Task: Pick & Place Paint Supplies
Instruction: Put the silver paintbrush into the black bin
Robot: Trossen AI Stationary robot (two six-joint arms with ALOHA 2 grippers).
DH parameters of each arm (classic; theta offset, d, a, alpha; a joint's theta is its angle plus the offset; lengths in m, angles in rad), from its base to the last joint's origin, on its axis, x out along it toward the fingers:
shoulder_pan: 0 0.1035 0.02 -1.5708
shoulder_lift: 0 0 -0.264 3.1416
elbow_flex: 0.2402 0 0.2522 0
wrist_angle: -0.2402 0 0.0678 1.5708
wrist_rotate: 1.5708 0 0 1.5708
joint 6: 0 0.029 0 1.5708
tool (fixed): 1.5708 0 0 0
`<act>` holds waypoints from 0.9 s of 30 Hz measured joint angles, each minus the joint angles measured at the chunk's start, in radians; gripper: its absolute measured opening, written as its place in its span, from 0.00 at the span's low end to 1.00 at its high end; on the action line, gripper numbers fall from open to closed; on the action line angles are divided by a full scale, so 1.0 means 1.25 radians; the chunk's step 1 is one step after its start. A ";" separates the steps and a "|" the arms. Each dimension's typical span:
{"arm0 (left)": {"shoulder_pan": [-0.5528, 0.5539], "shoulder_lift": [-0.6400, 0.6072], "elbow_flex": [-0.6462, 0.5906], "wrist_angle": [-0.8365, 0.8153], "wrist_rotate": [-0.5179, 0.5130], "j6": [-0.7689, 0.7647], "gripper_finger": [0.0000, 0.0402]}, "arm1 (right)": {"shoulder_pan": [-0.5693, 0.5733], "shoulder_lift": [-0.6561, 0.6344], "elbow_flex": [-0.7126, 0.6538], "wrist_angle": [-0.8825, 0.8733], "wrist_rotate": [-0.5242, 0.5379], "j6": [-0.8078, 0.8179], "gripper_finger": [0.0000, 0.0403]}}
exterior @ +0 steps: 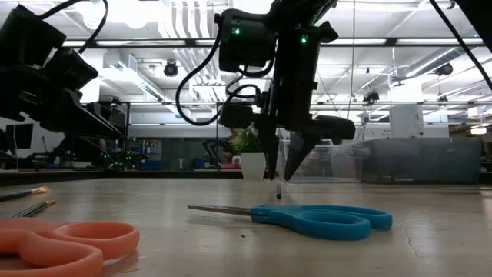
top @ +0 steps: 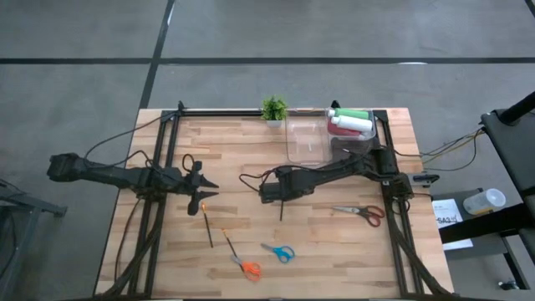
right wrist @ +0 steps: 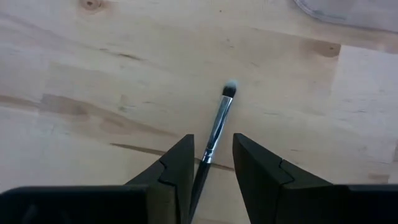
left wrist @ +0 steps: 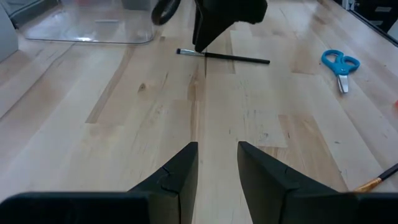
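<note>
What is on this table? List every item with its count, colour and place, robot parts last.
Small potted plant: one, green in a white pot, far edge at centre.
Clear plastic bin: one, transparent, right of the plant.
Squeeze bottles: green, white and red ones, far right corner beside the bin; exact count unclear.
Dark-handled makeup-style brush: one, black with a pale tip, flat on the wood at centre.
Thin orange-ended brushes: two, left of centre.
Scissors: three; red-handled on the right, blue-handled and orange-handled at the near edge.
Right gripper: open, fingers either side of the dark brush.
Left gripper: open, empty, left of centre.
</note>
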 joint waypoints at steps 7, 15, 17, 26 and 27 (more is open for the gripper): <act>0.000 0.000 0.000 0.000 0.000 0.000 0.30 | -0.012 0.012 -0.001 0.005 -0.005 -0.003 0.27; 0.000 0.000 0.000 0.000 0.000 0.000 0.30 | -0.031 0.021 -0.002 0.010 -0.021 -0.010 0.27; 0.000 0.000 0.000 0.000 0.000 0.000 0.30 | -0.032 0.021 -0.002 0.012 -0.022 -0.010 0.27; 0.000 0.000 0.000 0.000 0.000 0.000 0.30 | -0.033 0.027 -0.006 0.016 -0.044 -0.007 0.27; 0.000 0.000 0.000 0.000 0.000 0.000 0.30 | -0.034 0.028 -0.006 0.016 -0.050 -0.007 0.27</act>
